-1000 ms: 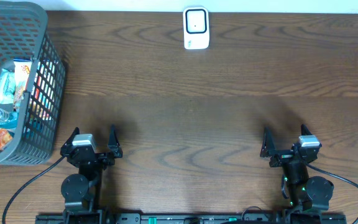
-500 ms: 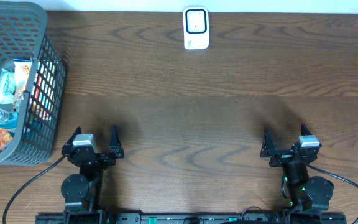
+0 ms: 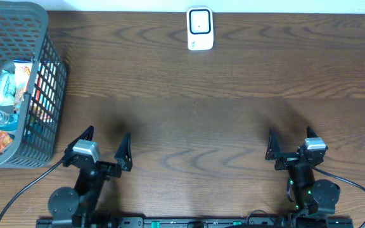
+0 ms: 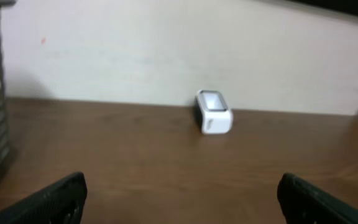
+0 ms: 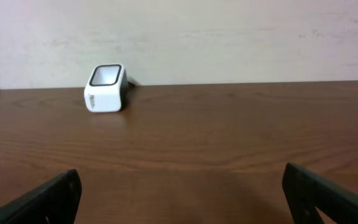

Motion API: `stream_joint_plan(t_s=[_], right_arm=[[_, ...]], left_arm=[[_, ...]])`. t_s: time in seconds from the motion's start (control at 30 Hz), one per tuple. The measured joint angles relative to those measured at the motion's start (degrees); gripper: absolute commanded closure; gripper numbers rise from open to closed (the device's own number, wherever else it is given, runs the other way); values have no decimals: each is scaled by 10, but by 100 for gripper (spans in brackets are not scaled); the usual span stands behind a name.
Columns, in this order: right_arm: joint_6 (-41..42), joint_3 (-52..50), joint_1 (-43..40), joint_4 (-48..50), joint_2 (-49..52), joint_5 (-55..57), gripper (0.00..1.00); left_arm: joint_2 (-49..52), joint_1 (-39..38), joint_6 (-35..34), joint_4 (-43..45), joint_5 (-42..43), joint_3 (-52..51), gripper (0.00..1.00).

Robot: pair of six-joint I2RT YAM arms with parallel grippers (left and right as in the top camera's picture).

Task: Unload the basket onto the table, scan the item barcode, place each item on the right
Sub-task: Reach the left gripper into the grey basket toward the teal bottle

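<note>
The task is at its opening step: nothing has been picked up yet. The left tool [image 3: 109, 134] and the right tool [image 3: 289, 133] both hang above the near edge of the worktop [image 3: 195, 120], each with its jaws spread wide and nothing between them.

The goods to be scanned lie in a dark mesh basket [image 3: 45, 88] at the far left of the worktop. They are a jumble of small packets [image 3: 8, 88] in white, orange and blue, with what may be a little clear bottle among them. No barcode can be made out from above.

The scanner [image 3: 199, 28], a small white box with a dark-rimmed window on its face, stands alone at the middle of the far edge, well apart from the basket and from both tools.

The next move probably falls to the left tool, which is nearer the basket. It would need to rise over the rim, drop in and close on one packet. The packets overlap, so taking just one may be fiddly.
</note>
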Motion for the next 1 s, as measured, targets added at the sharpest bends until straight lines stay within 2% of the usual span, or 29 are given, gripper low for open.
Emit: stream_joint_plan(t_s=[0.17,0.37,0.47,0.6,0.7,0.9,1.0], right_arm=[[0,0,0,0,0,0,1],[0,0,0,0,0,0,1],[0,0,0,0,0,0,1],[0,0,0,0,0,0,1],[0,0,0,0,0,1,1],[0,0,0,0,0,1,1],[0,0,0,0,0,1,1]], left_arm=[[28,0,-7,-46,30,70,2],[109,0,-11,-57,76,167,2],[168,0,-11,-74,101,239,2],[268,0,-13,-160,117,374,2],[332,0,-13,-184,146,457,2],[383,0,-12,-167,186,486,2],[404,0,-24,-136,164,486,2]])
